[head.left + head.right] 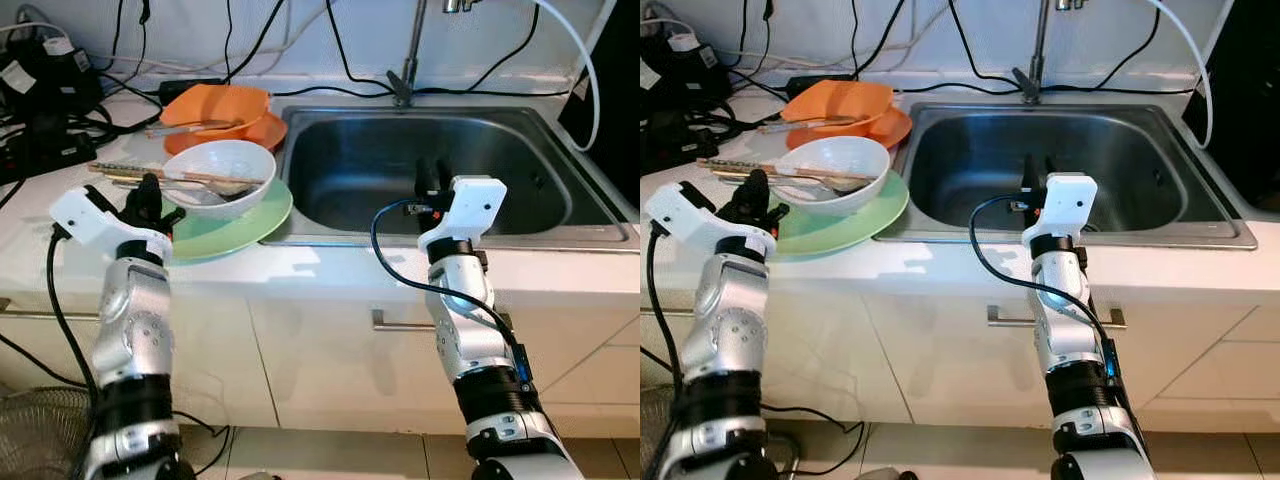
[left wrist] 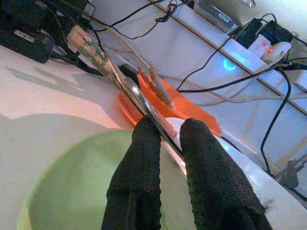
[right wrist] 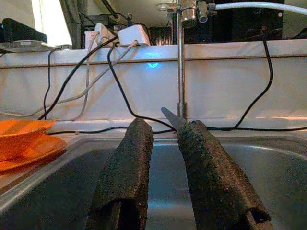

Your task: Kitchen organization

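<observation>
At the desk's [image 1: 330,268] left end, the left claw [image 1: 146,200] reaches over the green plate [image 1: 262,222] toward the chopsticks [image 1: 180,175] lying across the white bowl [image 1: 222,160]. Its fingers [image 2: 144,158] stand narrowly parted, with the sticks running between them; whether they truly pinch cannot be told. The step appears to be lifting the chopsticks: best closed squarely on both sticks and raised level, so neither slips or tips the bowl. Behind sits an orange plate [image 1: 215,108]. At right, the right claw [image 3: 160,143] hangs over the steel sink [image 1: 520,130], fingers slightly apart, holding nothing.
</observation>
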